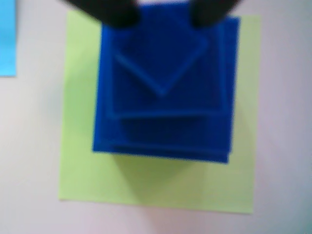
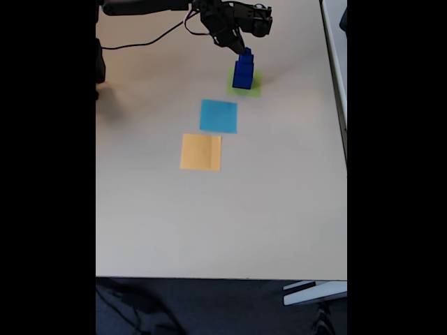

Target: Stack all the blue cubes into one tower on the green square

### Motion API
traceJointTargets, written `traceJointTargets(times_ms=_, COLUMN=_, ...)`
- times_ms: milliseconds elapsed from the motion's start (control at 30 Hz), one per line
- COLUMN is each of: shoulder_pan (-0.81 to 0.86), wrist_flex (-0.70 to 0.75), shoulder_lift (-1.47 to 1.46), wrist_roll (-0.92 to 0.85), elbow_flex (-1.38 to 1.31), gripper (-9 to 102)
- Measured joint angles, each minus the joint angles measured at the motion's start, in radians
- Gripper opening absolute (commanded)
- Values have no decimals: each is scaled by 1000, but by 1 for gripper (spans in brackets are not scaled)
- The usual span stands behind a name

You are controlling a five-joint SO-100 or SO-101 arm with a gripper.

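The gripper (image 1: 161, 14) comes into the wrist view from the top edge as two dark, blurred fingertips, one left of centre and one right of centre, with a gap between them. They sit over the far edge of the tower (image 1: 163, 92), and blue shows in the gap between them. Whether the fingertips touch the top cube cannot be told, so I cannot say if the gripper is clamped on anything or standing apart from it.

Seen from above in the wrist view, the tower is a stepped pile of blue cubes, the widest at the bottom and narrower ones above. The top cube visible here is turned so a corner points toward the bottom of the picture, while the ones under it lie square to each other. The pile rests on the green square (image 1: 87, 175), nearer its upper edge, with bare green showing on the left, right and a wide strip below.

In the fixed view the gripper (image 2: 241, 47) hangs just above the top of the tower (image 2: 243, 73), which stands upright on the green square (image 2: 255, 87) near the far end of the table (image 2: 279, 209). A light-blue square (image 2: 218, 116) lies near the tower, toward the camera, and an orange square (image 2: 201, 152) lies just beyond that.
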Motion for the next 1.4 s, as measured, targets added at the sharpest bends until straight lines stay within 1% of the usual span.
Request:
traceJointTargets(times_ms=467, shoulder_pan=0, wrist_flex=0, shoulder_lift=0, wrist_roll=0, elbow_flex=0, gripper=0)
traceJointTargets(times_ms=1400, shoulder_pan=-18, wrist_flex=0, shoulder_lift=-17, wrist_roll=0, elbow_flex=0, gripper=0)
